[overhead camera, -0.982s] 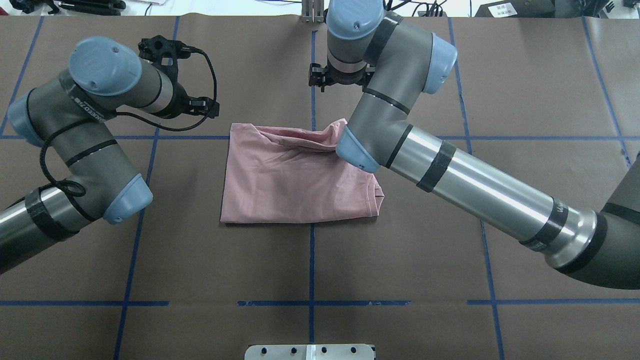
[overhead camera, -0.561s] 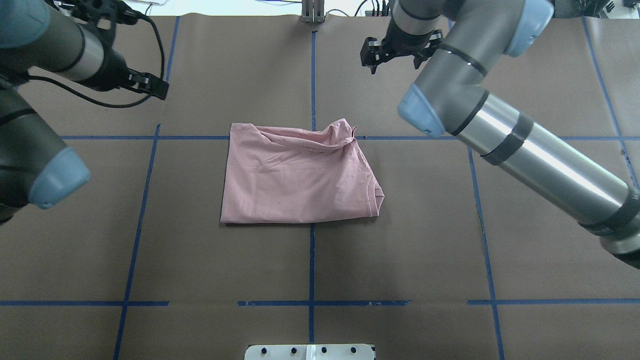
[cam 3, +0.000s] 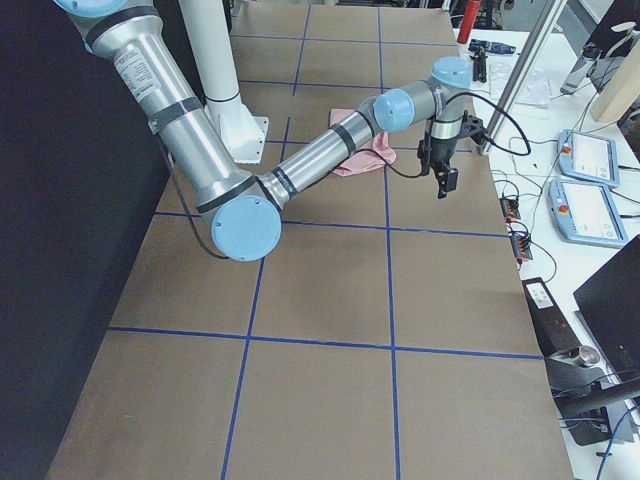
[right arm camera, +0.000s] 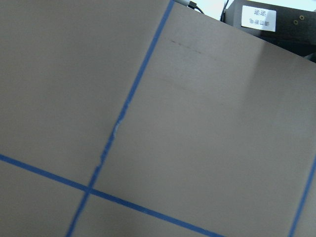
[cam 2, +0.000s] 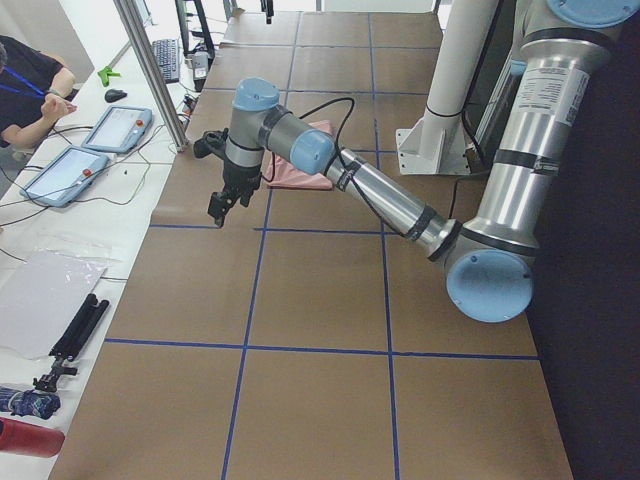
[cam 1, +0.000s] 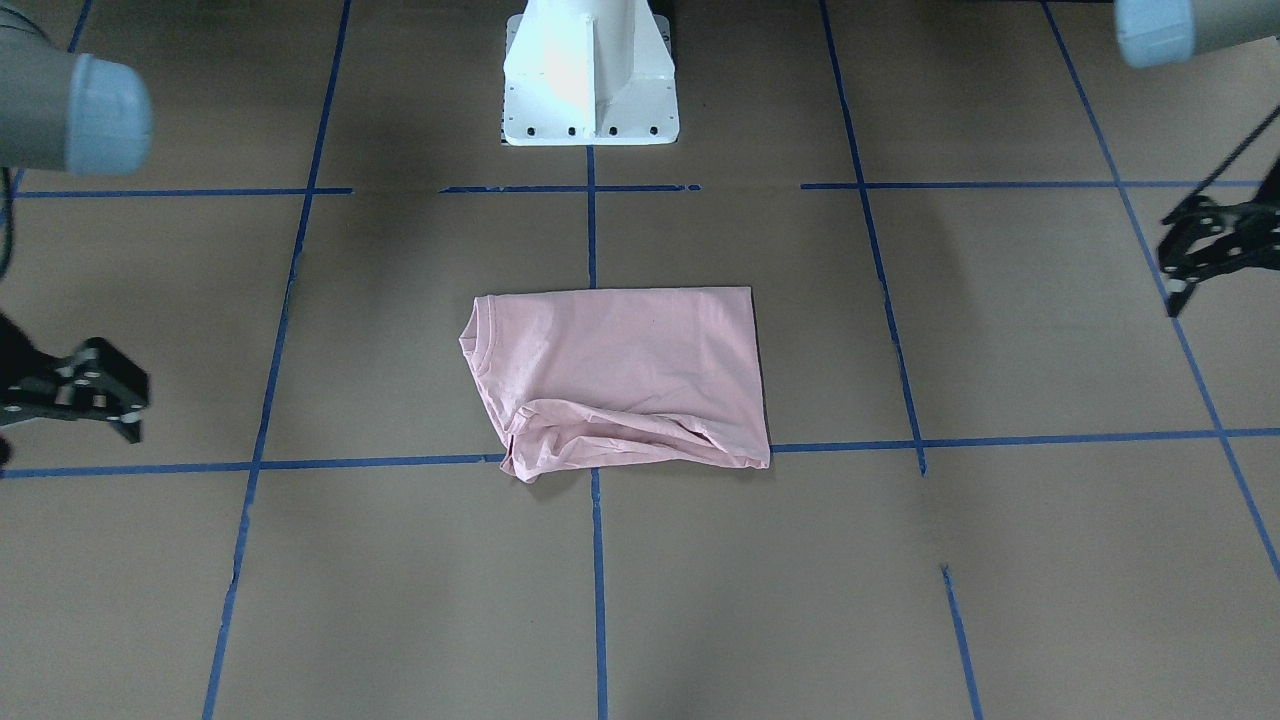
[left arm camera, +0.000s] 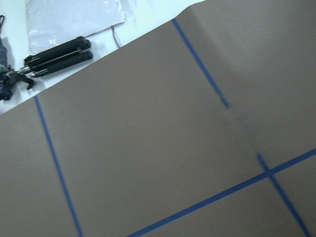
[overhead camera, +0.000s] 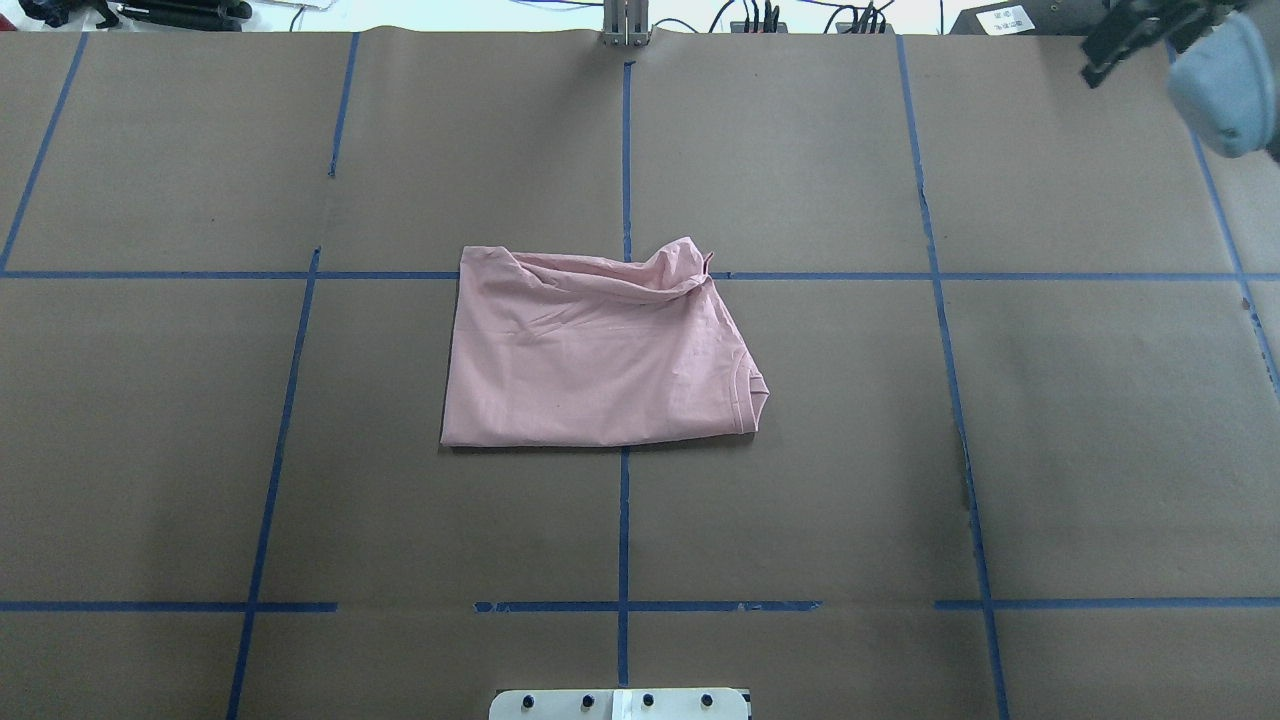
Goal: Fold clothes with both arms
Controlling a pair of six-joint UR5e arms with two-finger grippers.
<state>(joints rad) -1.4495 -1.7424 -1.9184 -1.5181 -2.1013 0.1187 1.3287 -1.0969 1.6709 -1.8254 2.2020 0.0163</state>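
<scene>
On table (cam 1: 400, 560), T-shirt (cam 1: 620, 370) lies folded, far edge rumpled; flatten it before you finish; left gripper (cam 1: 1185, 262) and right gripper (cam 1: 90, 400) sit clear, both spread.

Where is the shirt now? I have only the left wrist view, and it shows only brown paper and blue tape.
Observer: The pink T-shirt lies folded at the middle of the table, with its edge away from the robot bunched.
Operator: Does any gripper hold it?
Observer: No. The left gripper and the right gripper hang near opposite ends of the table, both well apart from it.
</scene>
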